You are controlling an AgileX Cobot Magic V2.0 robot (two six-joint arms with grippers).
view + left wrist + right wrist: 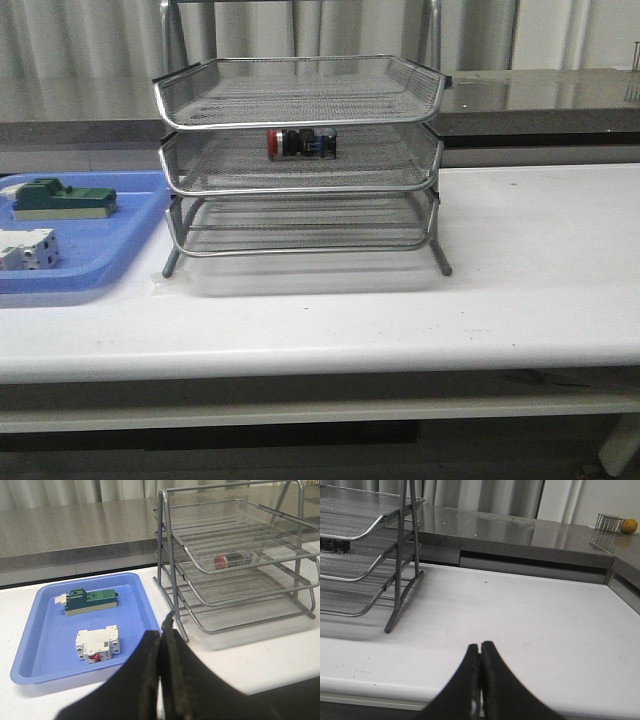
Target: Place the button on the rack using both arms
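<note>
The three-tier wire rack [300, 160] is standing mid-table, its stacked trays leaving only narrow slots. The blue tray [120, 262] is occupying the left; the white table [540, 260] is lying open to the right.

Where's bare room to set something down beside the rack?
Bare table lies right of the rack, out to the edge, and along the front. Left is crowded: the blue tray sits close beside the rack. The middle tier holds the button; the top and bottom tiers look free.
</note>
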